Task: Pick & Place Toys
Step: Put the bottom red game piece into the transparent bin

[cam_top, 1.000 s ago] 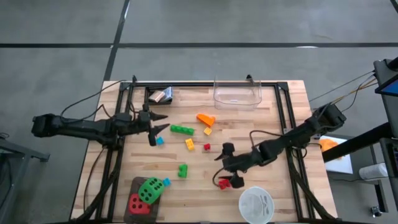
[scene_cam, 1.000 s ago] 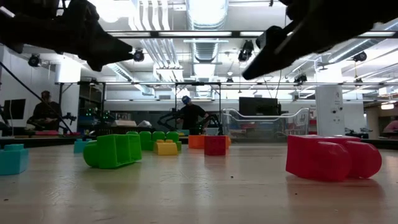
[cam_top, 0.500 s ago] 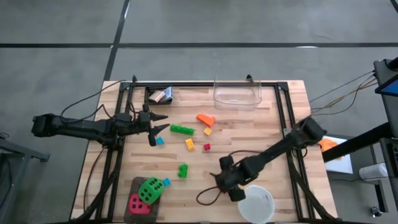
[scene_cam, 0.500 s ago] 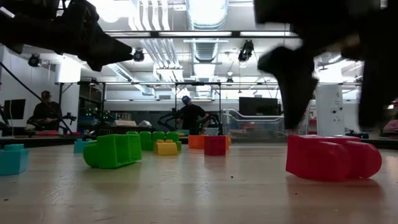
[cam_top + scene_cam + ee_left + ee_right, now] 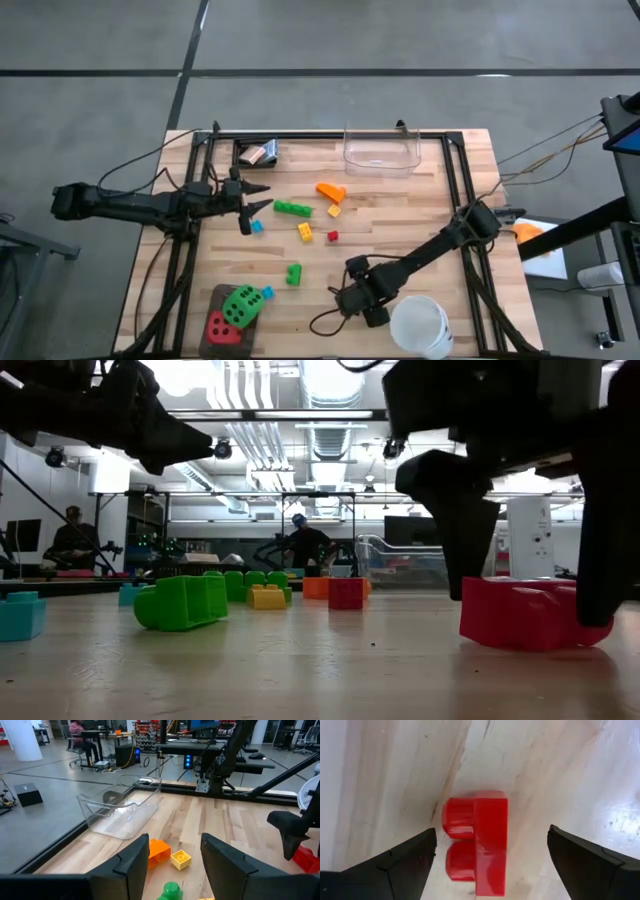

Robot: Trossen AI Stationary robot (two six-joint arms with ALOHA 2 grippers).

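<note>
A red brick lies on its side on the wooden table near the front edge. It also shows in the low view. My right gripper is open, low over the brick, with one finger on each side and a gap to both. In the high view the gripper hides the brick. My left gripper is open and empty, held above the table at the left, near a green brick. Orange, yellow and blue bricks lie mid-table.
A white bowl stands just right of my right gripper at the front edge. Green and red dice sit on a dark tray at the front left. A clear tub and a card pack are at the back.
My right gripper has moved toward the table's near edge and a little left, and has come down over the red brick, so that its open fingers now stand on either side of it. The brick has stayed in place.
</note>
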